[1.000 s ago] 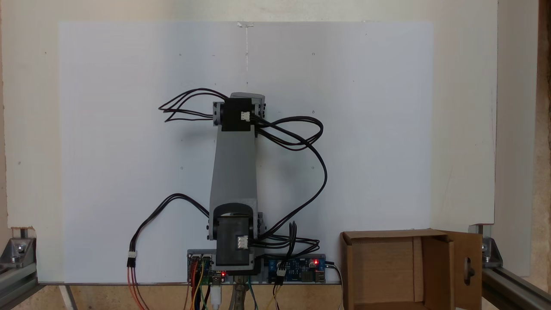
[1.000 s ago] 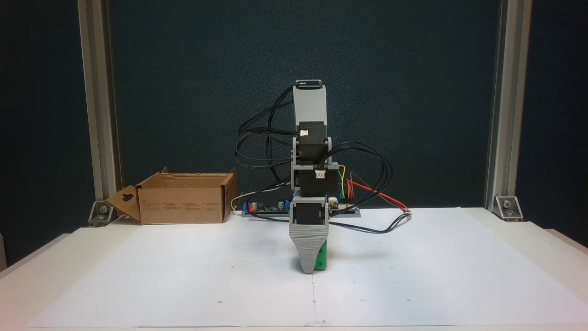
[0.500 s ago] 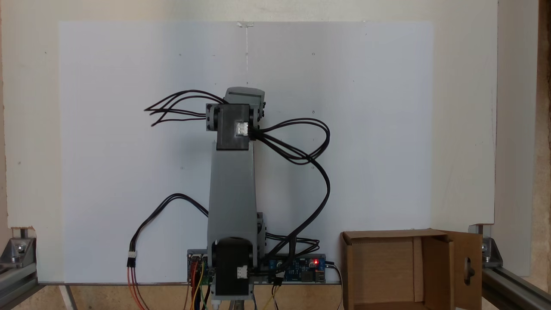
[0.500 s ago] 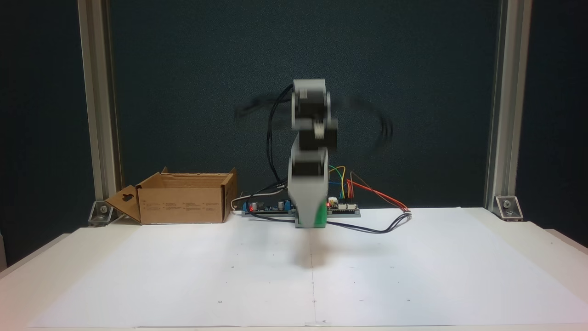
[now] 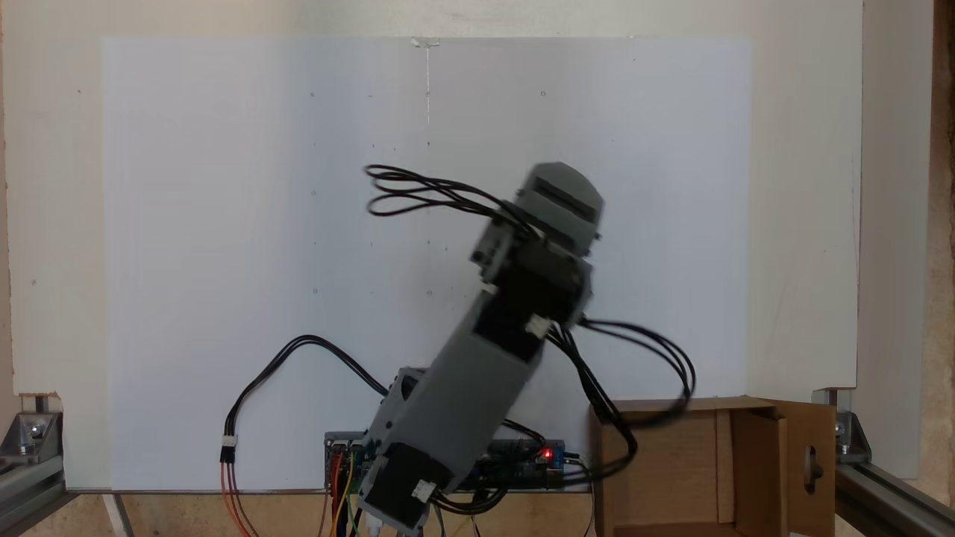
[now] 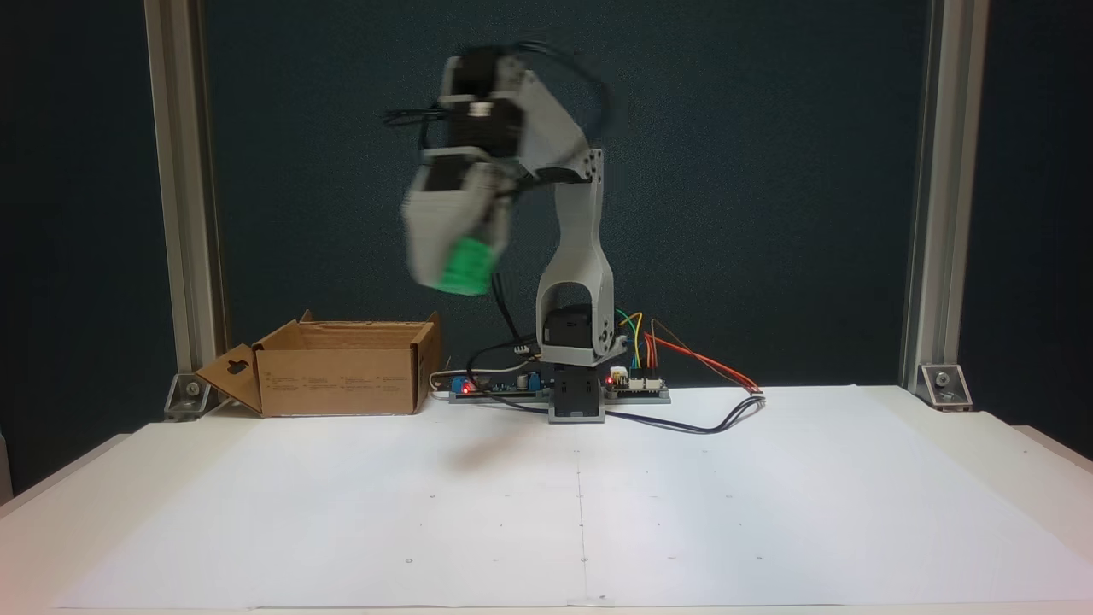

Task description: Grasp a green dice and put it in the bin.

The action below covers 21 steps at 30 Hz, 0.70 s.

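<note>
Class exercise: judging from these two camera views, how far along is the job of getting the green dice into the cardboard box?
Done: the green dice is off the table, gripped in the claw. In hand: the arm holds it high in the air, blurred with motion, not yet over the box. Left: bring it above the open box and release.

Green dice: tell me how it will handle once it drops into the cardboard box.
The green dice looks like rigid plastic, so it probably will not deform in the gripper. It appears small and likely light. Dropped into the cardboard box, it may bounce or tumble; flat faces should settle it.
</note>
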Each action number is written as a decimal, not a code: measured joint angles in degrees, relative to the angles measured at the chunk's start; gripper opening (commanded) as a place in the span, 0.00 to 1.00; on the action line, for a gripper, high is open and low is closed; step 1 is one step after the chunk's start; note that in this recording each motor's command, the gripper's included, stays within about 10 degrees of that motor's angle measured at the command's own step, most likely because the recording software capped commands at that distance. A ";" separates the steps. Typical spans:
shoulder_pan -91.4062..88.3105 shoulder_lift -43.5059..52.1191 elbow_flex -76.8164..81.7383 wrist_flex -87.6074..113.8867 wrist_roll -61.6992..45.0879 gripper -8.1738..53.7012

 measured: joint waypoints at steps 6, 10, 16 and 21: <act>25.14 -0.53 0.09 -0.09 -7.38 0.32; 39.73 -4.48 0.09 -1.49 -9.93 0.32; 53.00 -12.66 0.09 -3.69 -15.03 0.32; 59.85 -17.75 0.09 -8.00 -18.81 0.32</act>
